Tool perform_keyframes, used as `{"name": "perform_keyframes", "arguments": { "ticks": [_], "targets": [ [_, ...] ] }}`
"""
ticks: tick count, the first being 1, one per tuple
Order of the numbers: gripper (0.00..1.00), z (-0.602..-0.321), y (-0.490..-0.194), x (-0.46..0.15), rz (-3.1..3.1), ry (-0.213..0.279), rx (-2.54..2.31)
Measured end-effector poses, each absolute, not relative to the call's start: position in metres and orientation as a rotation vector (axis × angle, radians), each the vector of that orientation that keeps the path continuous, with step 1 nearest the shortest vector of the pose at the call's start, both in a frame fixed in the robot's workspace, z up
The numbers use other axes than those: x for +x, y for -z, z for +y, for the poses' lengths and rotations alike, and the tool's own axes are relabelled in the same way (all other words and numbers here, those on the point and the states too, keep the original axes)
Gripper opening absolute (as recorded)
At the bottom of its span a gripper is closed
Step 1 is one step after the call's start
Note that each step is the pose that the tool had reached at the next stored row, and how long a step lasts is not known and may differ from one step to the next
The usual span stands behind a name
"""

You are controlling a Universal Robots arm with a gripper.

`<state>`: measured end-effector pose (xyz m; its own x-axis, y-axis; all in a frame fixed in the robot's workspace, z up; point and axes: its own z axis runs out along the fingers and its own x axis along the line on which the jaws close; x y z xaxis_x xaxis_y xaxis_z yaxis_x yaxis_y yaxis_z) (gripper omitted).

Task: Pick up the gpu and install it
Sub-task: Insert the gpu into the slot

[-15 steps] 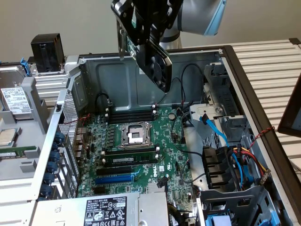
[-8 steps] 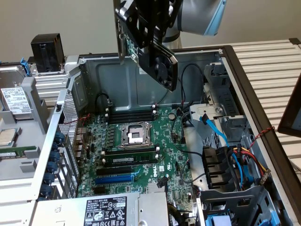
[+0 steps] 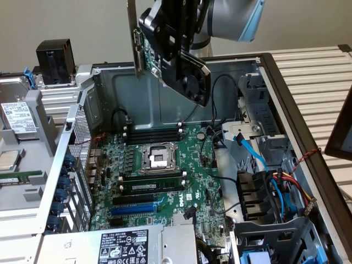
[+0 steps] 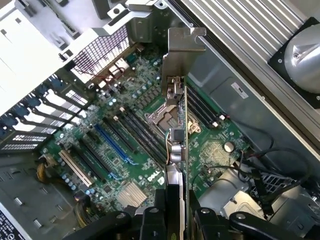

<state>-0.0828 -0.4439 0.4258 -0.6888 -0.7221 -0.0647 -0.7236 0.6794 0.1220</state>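
The gpu (image 3: 187, 71) hangs in the air above the open computer case, tilted, with its black cooler shroud facing the exterior view's right and its long silver bracket (image 3: 133, 38) pointing down on the left. My gripper (image 3: 170, 33) is shut on the card from above. In the wrist view the gpu (image 4: 181, 120) shows edge-on, with its bracket (image 4: 182, 55) at the far end and my gripper (image 4: 175, 217) clamped on the near end. Below lies the large green motherboard (image 3: 165, 165) with a blue slot (image 3: 132, 209) and black slots beside it.
The case's rear wall with slot covers (image 3: 66, 192) stands on the exterior view's left. A power supply (image 3: 124, 247) sits at the front. Drive bays and coloured cables (image 3: 275, 187) crowd the right. RAM sticks (image 3: 151, 179) and the CPU socket (image 3: 159, 157) sit mid-board.
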Motion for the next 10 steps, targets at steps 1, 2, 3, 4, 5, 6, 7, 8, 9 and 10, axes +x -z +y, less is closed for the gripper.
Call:
{"name": "perform_keyframes", "arguments": {
  "ticks": [1, 2, 3, 4, 5, 6, 7, 8, 9, 10],
  "targets": [
    [0.27, -0.4439, -0.4253, -0.0828, 2.857, -0.216, -1.259],
    [0.27, -0.4439, -0.4247, -0.0828, 2.845, -0.217, -1.284],
    [0.27, -0.4439, -0.4243, -0.0828, 2.834, -0.217, -1.307],
    [0.27, -0.4439, -0.4237, -0.0828, 2.822, -0.217, -1.331],
    [0.27, -0.4439, -0.4232, -0.0828, 2.811, -0.218, -1.353],
    [0.27, -0.4439, -0.4226, -0.0828, 2.799, -0.218, -1.376],
    [0.27, -0.4439, -0.4220, -0.0828, 2.786, -0.219, -1.399],
    [0.27, -0.4439, -0.4214, -0.0827, 2.773, -0.220, -1.425],
    [0.27, -0.4439, -0.4208, -0.0827, 2.759, -0.222, -1.449],
    [0.27, -0.4439, -0.4204, -0.0828, 2.747, -0.223, -1.471]
  ]
}}
